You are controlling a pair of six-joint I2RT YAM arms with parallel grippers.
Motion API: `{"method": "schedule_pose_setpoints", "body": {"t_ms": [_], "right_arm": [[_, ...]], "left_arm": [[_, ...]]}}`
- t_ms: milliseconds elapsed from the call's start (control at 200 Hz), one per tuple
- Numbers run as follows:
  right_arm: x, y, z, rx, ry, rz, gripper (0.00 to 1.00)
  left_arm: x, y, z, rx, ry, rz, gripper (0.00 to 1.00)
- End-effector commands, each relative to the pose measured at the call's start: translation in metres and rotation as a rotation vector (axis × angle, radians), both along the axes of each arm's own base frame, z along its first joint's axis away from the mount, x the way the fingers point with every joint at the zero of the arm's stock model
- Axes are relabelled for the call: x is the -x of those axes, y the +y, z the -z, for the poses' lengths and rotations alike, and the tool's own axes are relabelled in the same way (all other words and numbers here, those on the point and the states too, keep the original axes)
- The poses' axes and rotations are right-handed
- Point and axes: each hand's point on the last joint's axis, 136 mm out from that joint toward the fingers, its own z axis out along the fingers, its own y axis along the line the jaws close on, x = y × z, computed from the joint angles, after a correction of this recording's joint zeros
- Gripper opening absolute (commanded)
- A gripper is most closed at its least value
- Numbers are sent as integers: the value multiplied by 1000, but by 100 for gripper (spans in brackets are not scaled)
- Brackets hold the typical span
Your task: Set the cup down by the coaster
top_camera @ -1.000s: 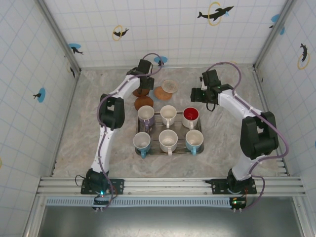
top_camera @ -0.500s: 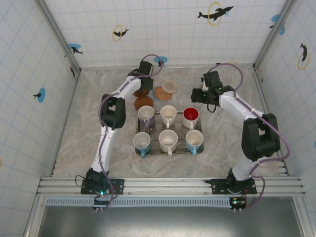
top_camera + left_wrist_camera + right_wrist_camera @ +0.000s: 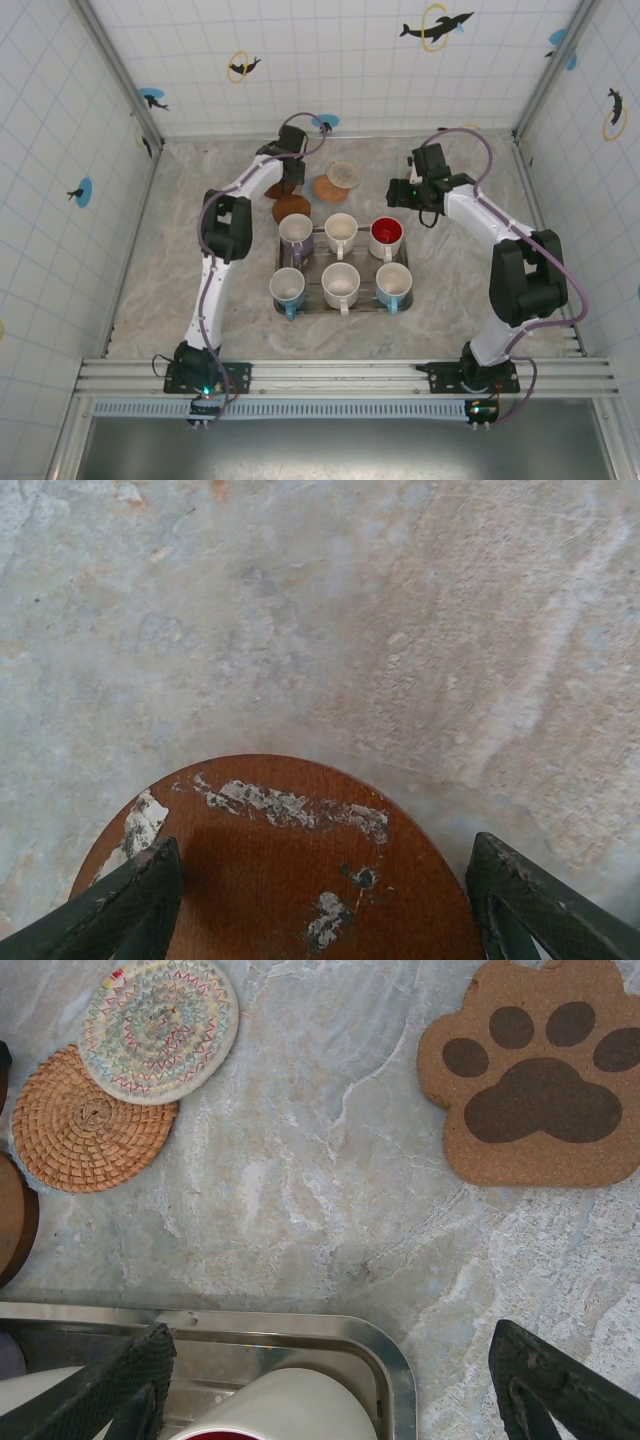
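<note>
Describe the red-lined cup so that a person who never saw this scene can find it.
On the marble table a metal tray holds six cups in two rows of three. The red-lined cup stands at the right end of the far row. It alone is red inside; the other five are pale inside.

A steel tray (image 3: 280, 1320) sits on the marbled table (image 3: 170, 280); dolphin stickers (image 3: 437, 26) dot the tiled walls (image 3: 350, 70).

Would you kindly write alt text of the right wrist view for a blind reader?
The open right gripper hangs over a marble table, above a red-lined white mug in the corner of a steel tray. Beyond lie a paw-print cork coaster at right and two woven coasters, overlapping, at left.
</note>
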Motion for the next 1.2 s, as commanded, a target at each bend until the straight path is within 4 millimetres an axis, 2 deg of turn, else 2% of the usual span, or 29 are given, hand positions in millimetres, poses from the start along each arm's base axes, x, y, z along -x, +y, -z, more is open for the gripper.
{"method": "schedule_pose_setpoints", "body": {"t_ms": [0,501,821,1056,1191], "right_arm": [[-4,2,-18,-27,-51,3,84],[-5,10,-20,-25,-49,-11,84],[-5,14,-17,-19,-35,-18,84],[-8,19,-15,-16,-26,-27,84],[-17,24,-11,-17,-12,-40,84]], "left_arm": [[26,32,19,-76,117,-31,75],[37,73,18,-119,134,-97,75],[36,99,16,-144,134,-103,75],[35,110,13,-156,131,-111,75],[33,109,6,-155,114,-109,74]]}}
